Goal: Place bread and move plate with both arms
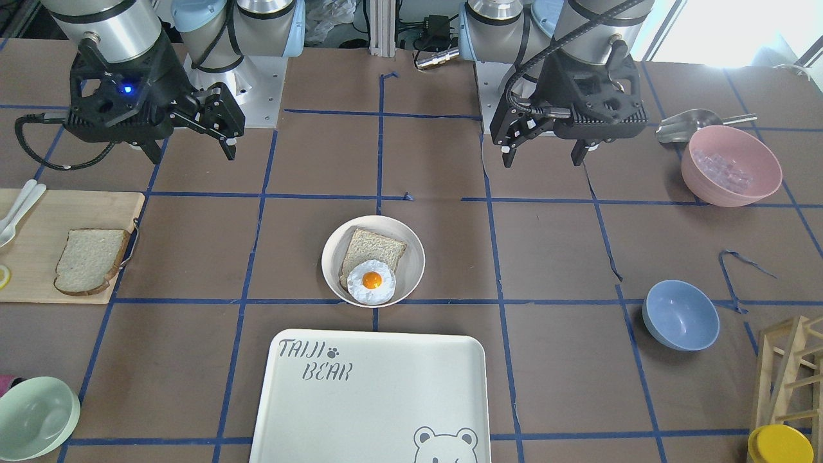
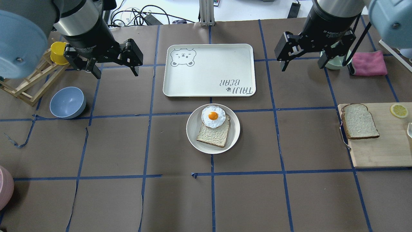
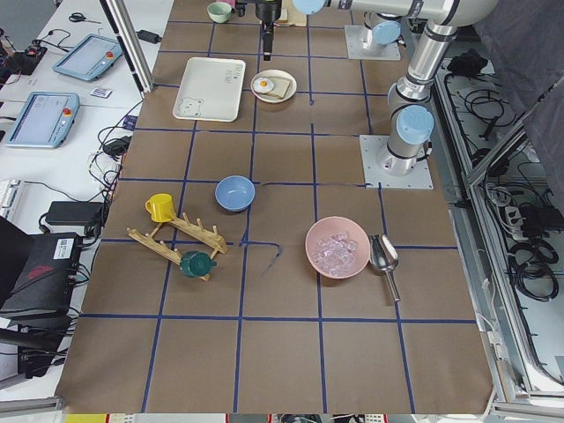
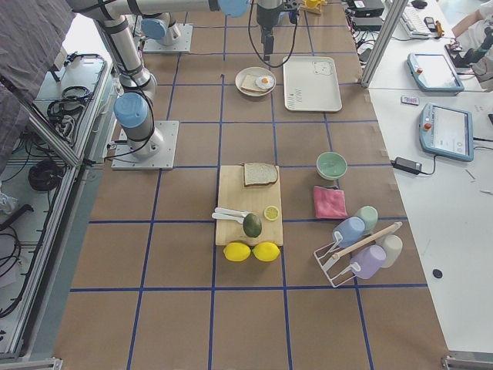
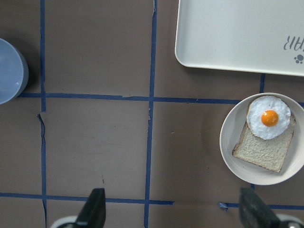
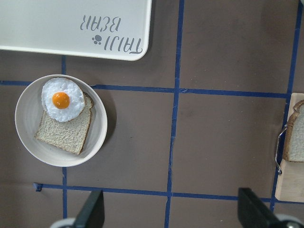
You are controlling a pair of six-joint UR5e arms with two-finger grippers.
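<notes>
In the overhead view you have both arms raised over the upper part of the counter (image 2: 128, 199). The left end effector (image 2: 117, 74) is in the upper left of the frame, its jaws spread wide with nothing between them. The right end effector (image 2: 302, 67), in the upper right, is spread just as wide and is equally empty.

You'll find the bread (image 2: 360, 121) lying flat near the right edge of the frame, on the upper left part of the wooden cutting board (image 2: 379, 151). A lemon slice (image 2: 399, 110) lies toward the board's upper right.

The plate (image 2: 234, 129) sits at the centre of the frame, well apart from both end effectors and from the bread. In it lies a thinner tan bread slice (image 2: 214, 135), and a fried egg (image 2: 213, 116) overlaps that slice's upper edge. Just above the plate, close but not touching, is the cream TAIJI BEAR tray (image 2: 209, 58). A blue bowl (image 2: 67, 102) stands at the left of the frame, below the left end effector.

Your left wrist camera shows the plate at its right edge. Your right wrist camera shows it at the left.
</notes>
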